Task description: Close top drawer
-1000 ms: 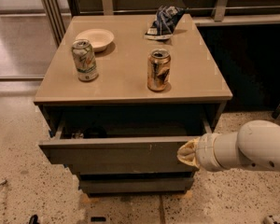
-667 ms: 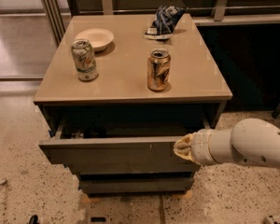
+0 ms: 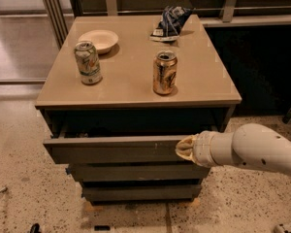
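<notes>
a small leftward creep of the jaws over the last second, now at the right part of the top drawer [image 3: 111,150] front, touching or very nearly touching the panel, with the pale arm [image 3: 257,148] trailing off to the right. cannot tell how far open the jaws stand; nothing visibly held. top drawer still partly out from under the desk [image 3: 126,57], dark gap above its front, smaller than before. so: contact lined up, push well under way by the look of it. probably calls for a further straight shove inward. green can [image 3: 88,62], gold can [image 3: 165,72], bowl [image 3: 98,40] and crumpled bag [image 3: 170,21] up on the desk, well apart from the jaws.
</notes>
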### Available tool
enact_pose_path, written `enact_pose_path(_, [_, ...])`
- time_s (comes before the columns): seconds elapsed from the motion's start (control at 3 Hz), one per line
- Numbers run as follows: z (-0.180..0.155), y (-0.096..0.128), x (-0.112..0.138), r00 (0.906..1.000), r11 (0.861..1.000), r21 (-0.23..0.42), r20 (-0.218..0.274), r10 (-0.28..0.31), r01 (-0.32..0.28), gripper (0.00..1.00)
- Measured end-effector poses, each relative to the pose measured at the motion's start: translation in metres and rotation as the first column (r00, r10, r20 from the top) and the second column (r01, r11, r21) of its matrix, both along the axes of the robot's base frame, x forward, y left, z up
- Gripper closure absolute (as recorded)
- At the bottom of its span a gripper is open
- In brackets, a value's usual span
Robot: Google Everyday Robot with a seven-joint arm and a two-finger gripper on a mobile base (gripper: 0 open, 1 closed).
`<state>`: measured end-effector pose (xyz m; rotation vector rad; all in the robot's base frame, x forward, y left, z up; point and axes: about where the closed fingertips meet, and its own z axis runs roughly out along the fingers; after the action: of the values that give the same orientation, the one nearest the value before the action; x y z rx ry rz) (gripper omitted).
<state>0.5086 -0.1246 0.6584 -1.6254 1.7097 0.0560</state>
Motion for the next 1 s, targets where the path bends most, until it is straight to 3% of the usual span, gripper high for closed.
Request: enact_pose_path(1.0, [-0.002,0.006,0.038,0.9972,0.999,0.031,0.069,-0.03,0.028,1.0])
